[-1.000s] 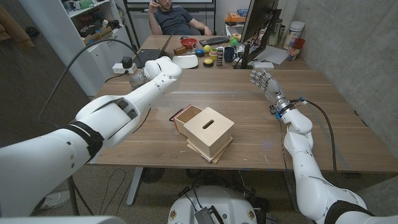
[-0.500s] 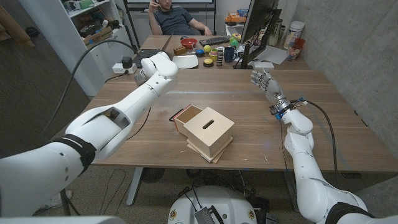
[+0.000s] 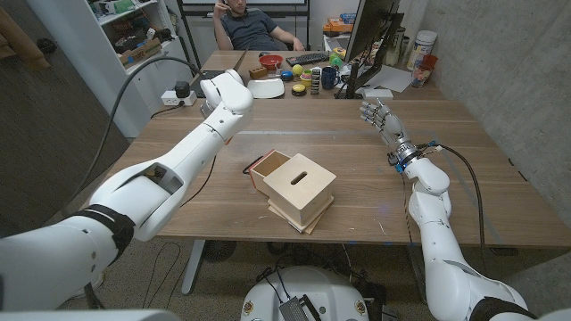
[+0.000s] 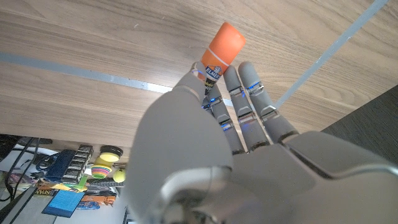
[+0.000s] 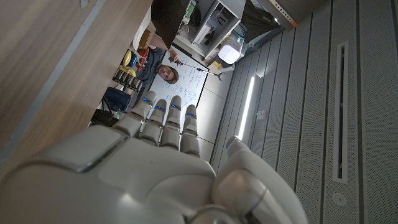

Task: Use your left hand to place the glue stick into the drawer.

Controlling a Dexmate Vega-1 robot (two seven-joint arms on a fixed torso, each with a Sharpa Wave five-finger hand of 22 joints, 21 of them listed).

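Note:
In the left wrist view my left hand (image 4: 233,127) grips a glue stick (image 4: 221,50) with an orange cap, which pokes out past the fingers above the wooden tabletop. In the head view the left arm's wrist (image 3: 225,92) hangs over the far left part of the table, well behind the box, and hides the hand itself. The light wooden box (image 3: 299,189) stands mid-table with a slot in its lid, and its drawer (image 3: 265,167) is pulled open toward the far left. My right hand (image 3: 379,118) is held up at the far right, fingers apart and holding nothing.
A white bowl (image 3: 266,87), coloured cups and toys (image 3: 308,76) and a monitor (image 3: 370,36) stand along the far side. A power strip (image 3: 178,94) with cables lies at the far left. A person (image 3: 254,27) sits behind the table.
The left arm has swung its wrist slightly farther back and left, away from the box. The box and the right hand have stayed where they were.

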